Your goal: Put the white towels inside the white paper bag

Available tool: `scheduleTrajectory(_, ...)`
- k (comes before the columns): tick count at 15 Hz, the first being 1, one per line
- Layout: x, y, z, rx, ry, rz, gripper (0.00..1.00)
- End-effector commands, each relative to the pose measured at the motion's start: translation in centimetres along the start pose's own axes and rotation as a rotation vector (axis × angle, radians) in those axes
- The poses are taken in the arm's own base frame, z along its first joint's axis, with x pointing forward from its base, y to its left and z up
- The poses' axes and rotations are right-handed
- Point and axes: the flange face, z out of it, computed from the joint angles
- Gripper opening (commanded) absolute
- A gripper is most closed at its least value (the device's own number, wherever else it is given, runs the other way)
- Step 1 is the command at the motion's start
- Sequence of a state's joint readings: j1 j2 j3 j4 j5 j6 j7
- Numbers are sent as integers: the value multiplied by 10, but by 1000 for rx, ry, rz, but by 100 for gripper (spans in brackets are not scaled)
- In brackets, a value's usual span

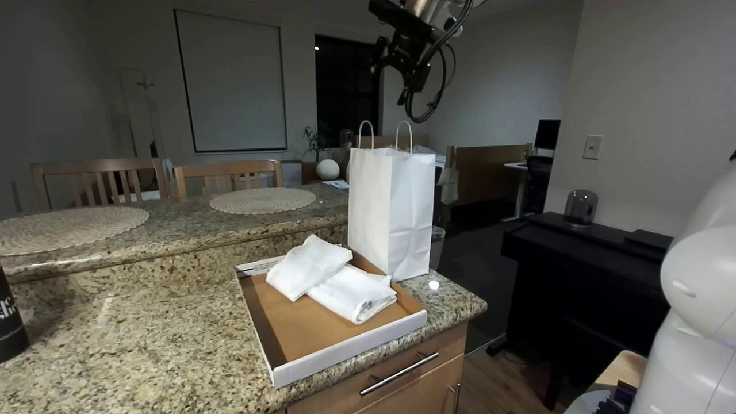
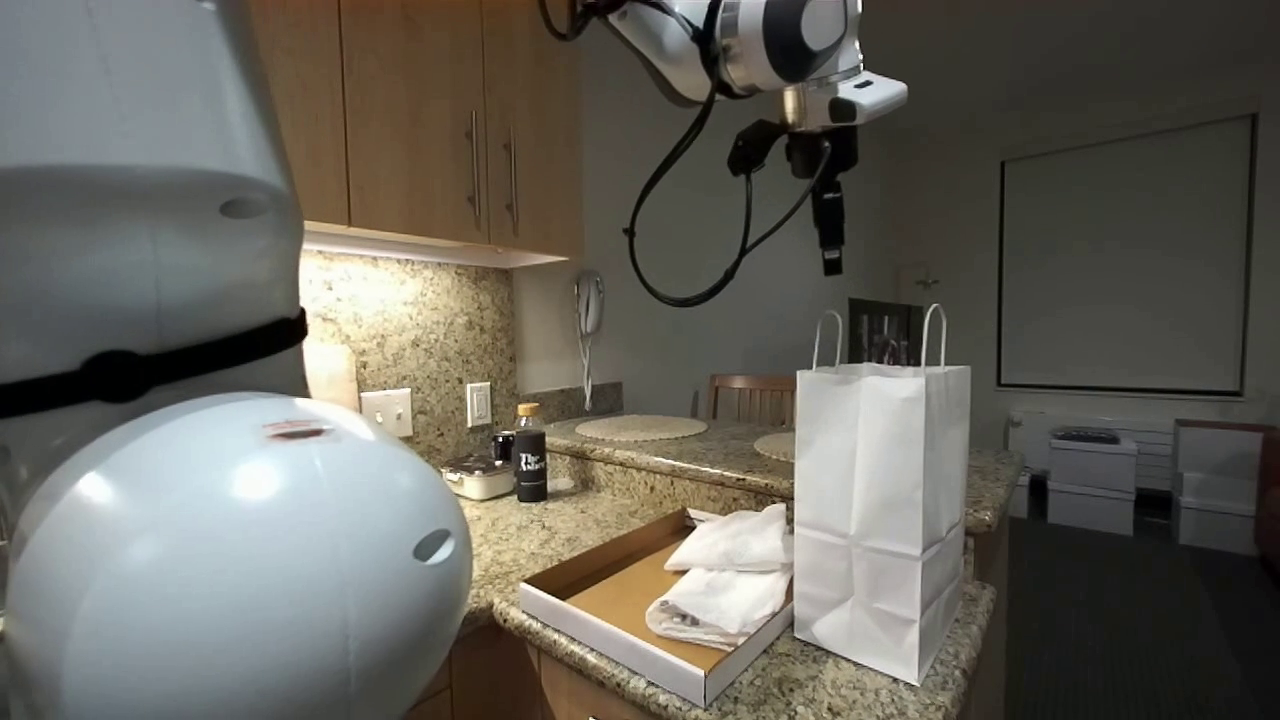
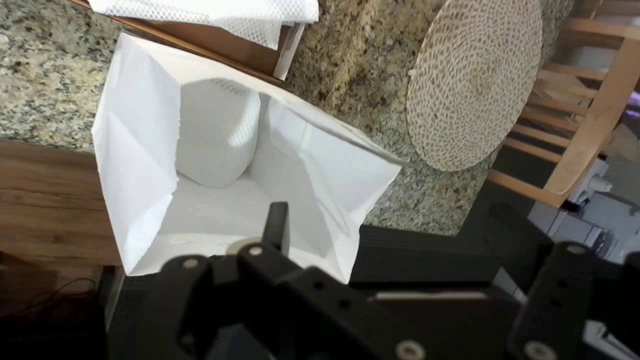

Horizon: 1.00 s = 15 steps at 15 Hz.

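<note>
Your wrist view crops a white towel (image 3: 215, 10) and the tray (image 3: 225, 42) at its top; the jaws run blurred into its bottom edge. In both exterior views the paper bag (image 1: 391, 213) hides its inner towel (image 3: 217, 135) from you. In an exterior view, the left edge cuts the bottle (image 1: 11, 325) and its lettering.

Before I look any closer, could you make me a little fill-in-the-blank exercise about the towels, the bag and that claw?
1. By count, ____ white towels show in the cardboard tray.
2. The white paper bag stands ____, not tipped over.
3. The open claw hangs ____ the bag, not below it.
4. In the wrist view, another white towel is ____ the bag, not outside it.

Missing words: two; upright; above; inside.
</note>
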<state>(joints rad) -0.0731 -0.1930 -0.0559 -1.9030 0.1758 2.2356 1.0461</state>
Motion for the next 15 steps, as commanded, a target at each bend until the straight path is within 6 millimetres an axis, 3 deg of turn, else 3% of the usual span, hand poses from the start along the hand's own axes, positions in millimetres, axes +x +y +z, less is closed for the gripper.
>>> scheduleTrajectory(1, -62, 5, -17, -45, 4, -196, 100)
scheduleTrajectory(4, -117, 2, -15, -99, 18, -350, 100)
scheduleTrajectory(6, -154, 1, -2, -148, 19, -448, 100)
scheduleTrajectory(11, -234, -2, 42, -251, 38, -689, 100)
scheduleTrajectory(15, -276, 7, 91, -376, 20, -847, 100)
